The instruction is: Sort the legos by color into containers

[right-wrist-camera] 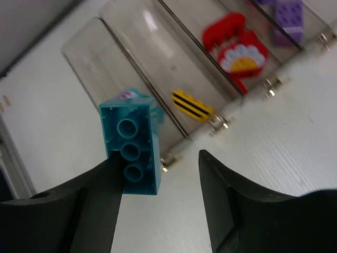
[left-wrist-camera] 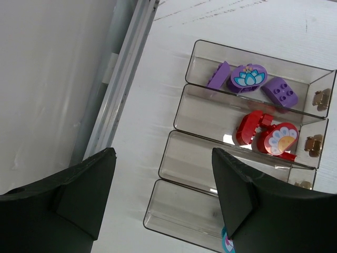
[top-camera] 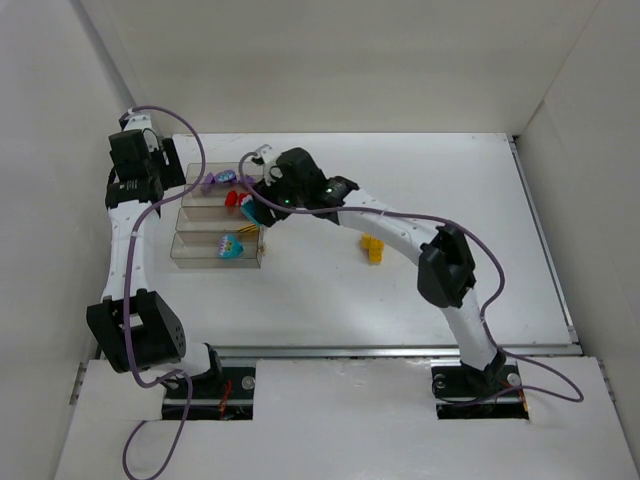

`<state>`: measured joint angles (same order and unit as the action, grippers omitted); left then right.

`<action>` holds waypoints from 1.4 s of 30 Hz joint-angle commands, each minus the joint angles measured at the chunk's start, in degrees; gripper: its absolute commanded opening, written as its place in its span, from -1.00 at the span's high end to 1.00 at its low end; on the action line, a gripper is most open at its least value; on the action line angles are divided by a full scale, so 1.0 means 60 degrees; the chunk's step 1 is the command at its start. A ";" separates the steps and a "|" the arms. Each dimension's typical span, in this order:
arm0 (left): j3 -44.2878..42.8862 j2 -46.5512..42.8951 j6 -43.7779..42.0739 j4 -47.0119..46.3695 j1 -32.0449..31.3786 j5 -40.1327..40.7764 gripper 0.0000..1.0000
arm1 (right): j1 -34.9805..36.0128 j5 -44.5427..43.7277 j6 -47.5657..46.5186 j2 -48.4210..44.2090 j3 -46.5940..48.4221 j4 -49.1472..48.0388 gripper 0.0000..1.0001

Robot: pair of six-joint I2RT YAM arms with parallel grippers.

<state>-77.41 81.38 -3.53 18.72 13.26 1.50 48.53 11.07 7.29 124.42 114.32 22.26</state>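
Observation:
Four joined clear bins (top-camera: 190,222) stand at the left. The far bin holds purple legos (left-wrist-camera: 247,78), the second red legos (left-wrist-camera: 266,134), the third a yellow striped lego (right-wrist-camera: 192,105), the nearest a cyan lego (top-camera: 230,245). My right gripper (right-wrist-camera: 158,159) hangs over the right edge of the bins (right-wrist-camera: 95,58). Its jaws are apart. A cyan-blue brick (right-wrist-camera: 131,147) rests against the left finger, with a clear gap to the right finger. My left gripper (left-wrist-camera: 163,179) is open and empty beside the bins' far left corner.
A yellow lego (top-camera: 373,247) lies on the table right of the bins. White walls (top-camera: 90,60) enclose the table at left, back and right. The left arm (top-camera: 125,240) rises along the left wall beside the bins.

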 commanded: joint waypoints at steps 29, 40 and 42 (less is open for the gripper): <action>0.0535 -0.0366 -0.9468 0.6380 0.2522 -1.0837 -0.50 | 0.0744 0.1070 0.0615 0.0943 0.1220 -0.1072 -0.53; 0.3422 -0.1273 -0.5464 0.1616 0.0750 -1.0330 -1.00 | 0.0744 0.1070 0.0953 0.1032 0.1044 -0.1278 -0.53; 0.3526 -0.1274 -0.5199 0.1378 0.0750 -0.9976 -1.00 | 0.0744 0.1070 0.0953 0.1031 0.1044 -0.1279 -0.53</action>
<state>-56.66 76.95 -42.37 37.12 17.43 -59.07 52.58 16.38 12.29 133.73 120.64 18.59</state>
